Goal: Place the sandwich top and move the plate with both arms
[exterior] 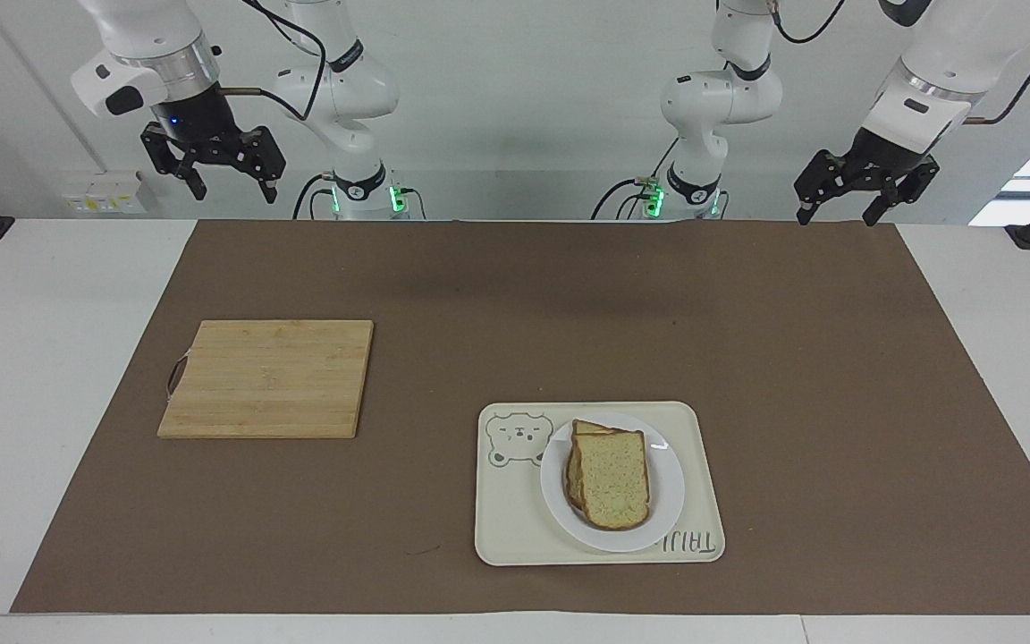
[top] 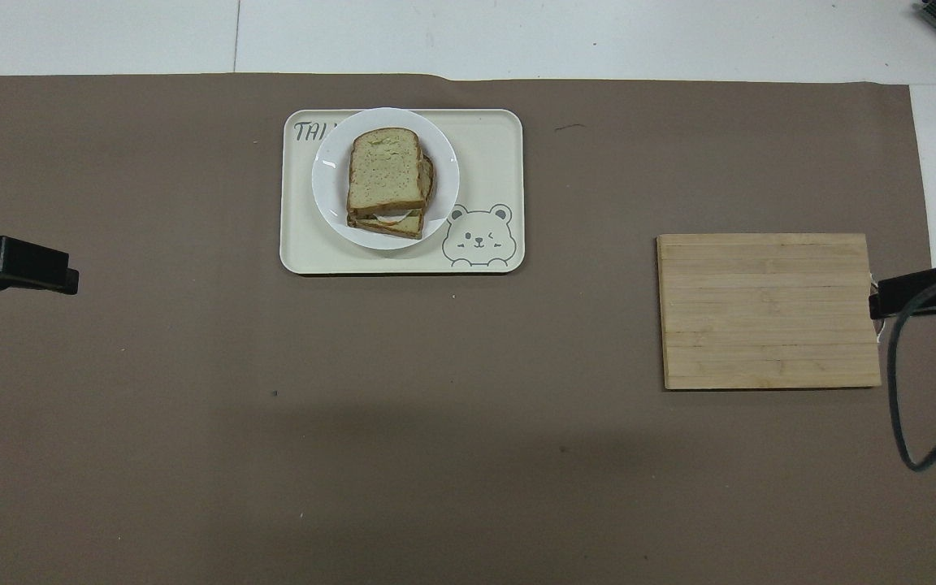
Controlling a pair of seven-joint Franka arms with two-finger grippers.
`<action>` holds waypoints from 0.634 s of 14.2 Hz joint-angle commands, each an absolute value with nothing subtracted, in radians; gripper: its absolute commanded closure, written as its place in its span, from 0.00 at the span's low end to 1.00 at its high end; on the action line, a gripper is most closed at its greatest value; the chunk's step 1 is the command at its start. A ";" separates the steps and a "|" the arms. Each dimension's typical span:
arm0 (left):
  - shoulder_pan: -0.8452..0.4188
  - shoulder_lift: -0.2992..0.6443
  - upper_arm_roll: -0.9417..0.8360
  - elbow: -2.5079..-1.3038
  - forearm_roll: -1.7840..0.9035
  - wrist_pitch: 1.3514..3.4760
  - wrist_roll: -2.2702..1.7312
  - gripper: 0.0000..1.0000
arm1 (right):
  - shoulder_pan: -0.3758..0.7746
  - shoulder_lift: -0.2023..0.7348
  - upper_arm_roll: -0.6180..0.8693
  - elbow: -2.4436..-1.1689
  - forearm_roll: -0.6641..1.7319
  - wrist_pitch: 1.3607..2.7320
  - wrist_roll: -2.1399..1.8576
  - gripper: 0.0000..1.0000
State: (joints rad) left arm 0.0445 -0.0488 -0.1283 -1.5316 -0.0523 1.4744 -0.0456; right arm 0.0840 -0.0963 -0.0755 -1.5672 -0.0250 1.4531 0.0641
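Up high, I see my left gripper (exterior: 838, 211) with fingers spread, empty, over the mat's (exterior: 515, 295) edge; my right gripper (exterior: 229, 190) likewise spread, empty. Sandwich top (exterior: 610, 478) caps the stack on the plate (exterior: 669, 501), which sits on the tray (exterior: 502, 528), well apart from the board (exterior: 269, 377).

The tray (top: 500, 134) shows the letters "TAI" beside the plate (top: 330, 187), the rest hidden.
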 commanded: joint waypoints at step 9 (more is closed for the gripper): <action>0.069 -0.054 -0.130 -1.526 -0.057 1.447 -0.035 0.00 | 0.071 -0.097 -0.072 -1.554 -0.023 1.431 0.037 0.00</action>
State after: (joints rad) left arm 0.0569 -0.0488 -0.1252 -1.5316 -0.0523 1.4648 -0.0455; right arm 0.0840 -0.0963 -0.0755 -1.5671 -0.0250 1.4530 0.0641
